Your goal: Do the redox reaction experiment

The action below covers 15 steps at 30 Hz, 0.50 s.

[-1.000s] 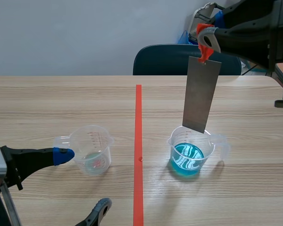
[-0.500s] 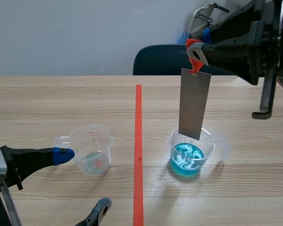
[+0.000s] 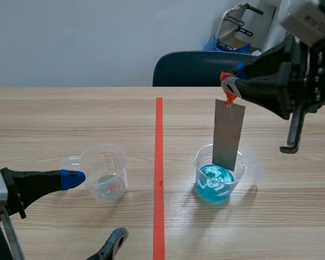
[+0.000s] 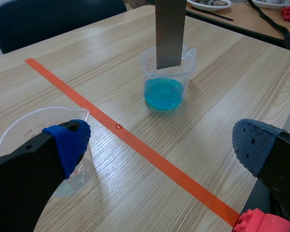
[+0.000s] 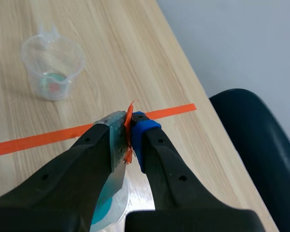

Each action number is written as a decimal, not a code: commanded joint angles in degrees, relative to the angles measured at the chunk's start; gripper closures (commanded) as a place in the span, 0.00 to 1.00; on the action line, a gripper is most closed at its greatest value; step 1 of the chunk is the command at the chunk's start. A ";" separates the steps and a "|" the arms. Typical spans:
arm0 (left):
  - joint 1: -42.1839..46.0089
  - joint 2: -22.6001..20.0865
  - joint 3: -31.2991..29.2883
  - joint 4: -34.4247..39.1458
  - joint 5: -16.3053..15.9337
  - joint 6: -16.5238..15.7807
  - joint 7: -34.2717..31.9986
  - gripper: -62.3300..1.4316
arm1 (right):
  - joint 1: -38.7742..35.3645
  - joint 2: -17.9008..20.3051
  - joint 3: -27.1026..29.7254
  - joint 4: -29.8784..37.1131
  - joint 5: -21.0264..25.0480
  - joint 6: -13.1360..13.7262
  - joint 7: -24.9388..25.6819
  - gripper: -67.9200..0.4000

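Surface: pale wooden table [image 3: 54, 119], orange tape line [image 3: 158, 162] down its middle; dark chair [image 3: 195, 67] behind.
Right gripper [image 3: 230, 89]: clenched on the orange-red tab [image 3: 229, 97] atop a grey metal strip [image 3: 228, 135], held above the table.
Metal strip: hangs nearly upright, lower end inside the mouth of the beaker of blue liquid [image 3: 219, 181]; contact with the liquid not discernible.
Left gripper [image 3: 95, 208]: fingers spread wide, one blue pad [image 3: 73, 179] just beside the clear cup [image 3: 104, 172], left of the tape line.
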 commanded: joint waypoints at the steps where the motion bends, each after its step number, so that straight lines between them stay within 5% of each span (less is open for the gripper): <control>1: -0.13 0.26 0.02 1.44 0.00 0.07 -0.79 0.00 | 0.26 -0.42 0.48 -0.85 -0.72 -0.39 1.95 0.99; 15: -0.15 0.28 0.02 1.44 -0.02 0.07 -0.81 0.00 | -1.44 -5.44 0.48 -12.83 -13.40 1.64 19.54 0.99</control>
